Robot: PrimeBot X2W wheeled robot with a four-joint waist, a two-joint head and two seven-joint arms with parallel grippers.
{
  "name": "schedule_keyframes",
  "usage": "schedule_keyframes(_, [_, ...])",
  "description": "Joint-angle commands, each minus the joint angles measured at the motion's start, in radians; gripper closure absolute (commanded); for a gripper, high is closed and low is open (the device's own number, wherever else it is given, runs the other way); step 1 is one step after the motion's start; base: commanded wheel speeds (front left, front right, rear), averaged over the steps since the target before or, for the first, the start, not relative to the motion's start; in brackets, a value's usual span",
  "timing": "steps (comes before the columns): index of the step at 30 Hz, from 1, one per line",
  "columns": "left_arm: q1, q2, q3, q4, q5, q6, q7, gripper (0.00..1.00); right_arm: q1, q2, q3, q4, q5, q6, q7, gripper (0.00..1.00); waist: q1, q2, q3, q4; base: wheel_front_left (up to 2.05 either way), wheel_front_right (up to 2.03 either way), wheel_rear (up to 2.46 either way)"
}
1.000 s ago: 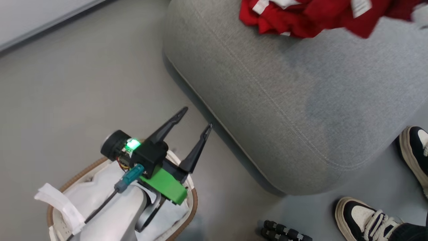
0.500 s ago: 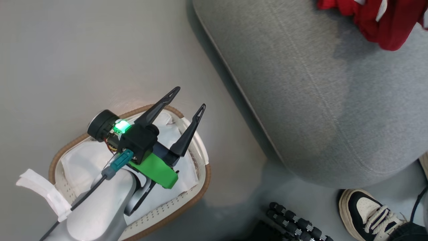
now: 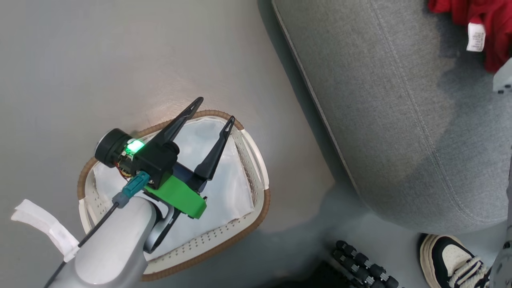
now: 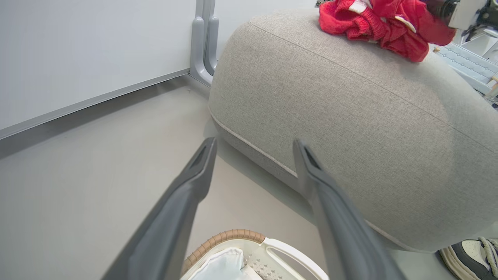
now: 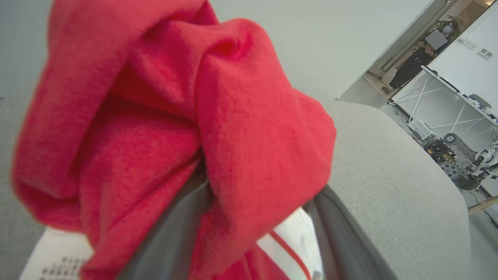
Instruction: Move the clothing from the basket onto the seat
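Note:
The red clothing [image 3: 486,16] lies bunched on the light grey seat [image 3: 400,100], its white label hanging down. In the left wrist view the clothing [image 4: 381,23] sits on top of the seat [image 4: 350,116]. My right gripper [image 5: 264,194] is at the pile, fingers spread apart, with the red clothing [image 5: 155,128] draped over and between them; the fingertips are hidden. My left gripper [image 3: 215,109] hangs open and holds nothing above the basket [image 3: 256,216], which shows its white liner [image 3: 224,172]. The left gripper [image 4: 255,144] points toward the seat's front.
A person's black-and-white shoe [image 3: 452,256] stands on the floor by the seat's corner. Dark rollers [image 3: 364,268] lie at the bottom edge. A white wall panel [image 4: 78,58] runs behind the grey floor. A person [image 5: 412,62] stands far off in a doorway.
The head camera has swung, so the basket now shows whole and the seat sits further right. My left gripper stays open over the basket.

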Motion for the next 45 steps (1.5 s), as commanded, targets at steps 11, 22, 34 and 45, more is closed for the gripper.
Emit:
schedule_keyframes(11, [0.105,-0.090,0.079,0.043,0.004,-0.004,-0.004,0.00,0.281,0.016,0.002,-0.112,0.049,-0.001,-0.002,0.00,-0.0001,0.0000,-0.229,0.003,0.00,0.00,0.00])
schedule_keyframes(22, [0.226,-0.156,0.234,0.077,0.050,-0.004,-0.004,0.00,0.423,0.038,0.191,-0.241,0.163,-0.001,-0.002,0.00,-0.0001,0.0000,-0.370,0.063,0.00,0.00,0.00])
schedule_keyframes(34, [0.325,-0.236,0.483,0.094,0.136,-0.003,-0.004,0.00,0.462,0.113,0.372,-0.302,0.261,-0.001,-0.002,0.00,-0.0001,0.0000,-0.463,0.194,0.00,0.00,0.00])
schedule_keyframes(45, [0.416,-0.281,0.667,0.135,0.216,-0.003,-0.004,0.00,0.554,0.144,0.410,-0.285,0.291,-0.001,-0.002,0.00,-0.0001,0.0000,-0.537,0.282,0.00,0.00,0.00])
